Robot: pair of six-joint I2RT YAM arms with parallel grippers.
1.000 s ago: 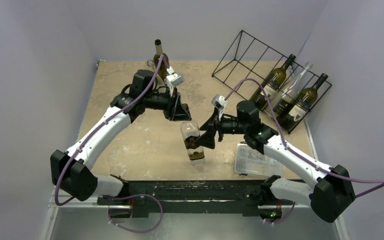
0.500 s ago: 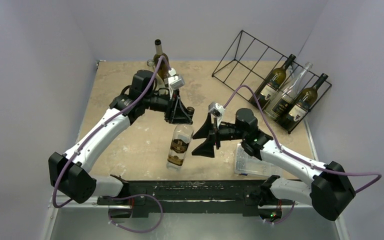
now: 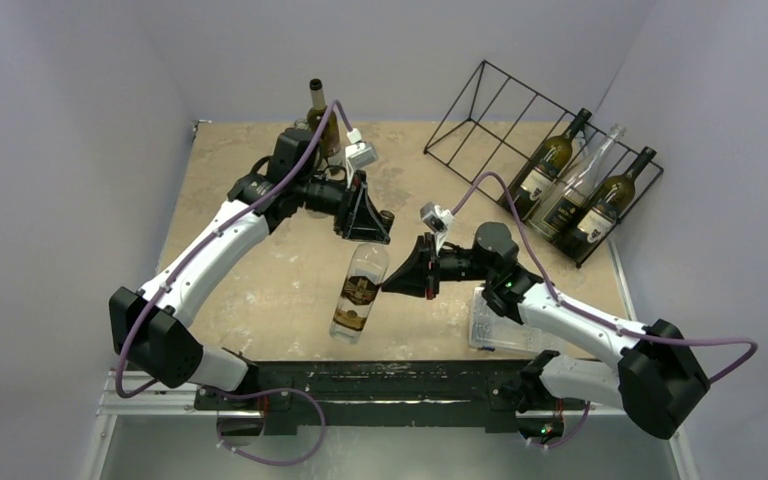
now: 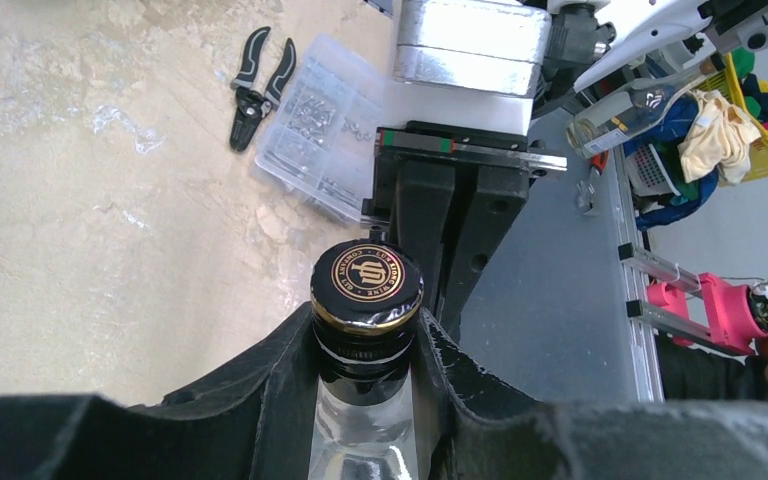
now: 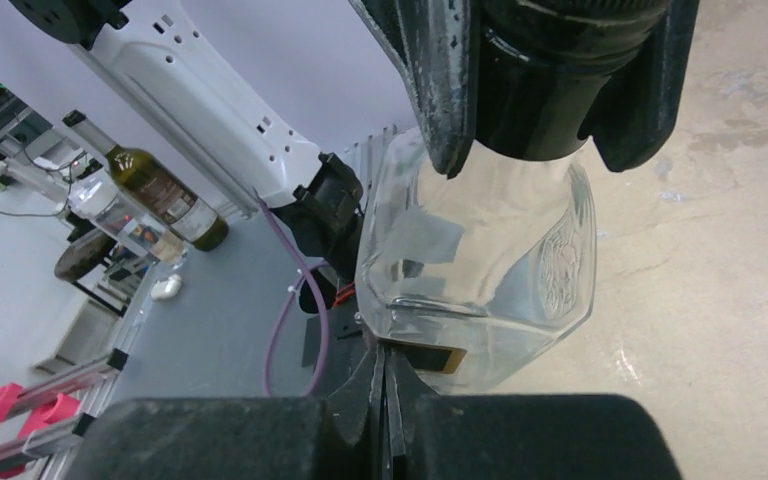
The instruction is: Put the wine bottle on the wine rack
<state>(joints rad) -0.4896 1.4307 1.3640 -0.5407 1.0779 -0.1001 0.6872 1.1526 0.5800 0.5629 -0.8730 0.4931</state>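
My left gripper (image 3: 372, 232) pinches the bottle (image 3: 358, 290) by the neck just under the cap. The bottle hangs tilted over the middle of the table, well apart from the rack (image 3: 456, 103) at the far right. My right gripper (image 3: 390, 285) has its fingers pressed together, holding nothing, just beside the glass.

I judge a neck-only grip risky: the heavy body could swing or slip through the pads on the way across, and the right fingertips could knock it.

A second ago the right jaws were spread around the body and the bottle stood straighter. Now they have let go and its base has swung to the left.
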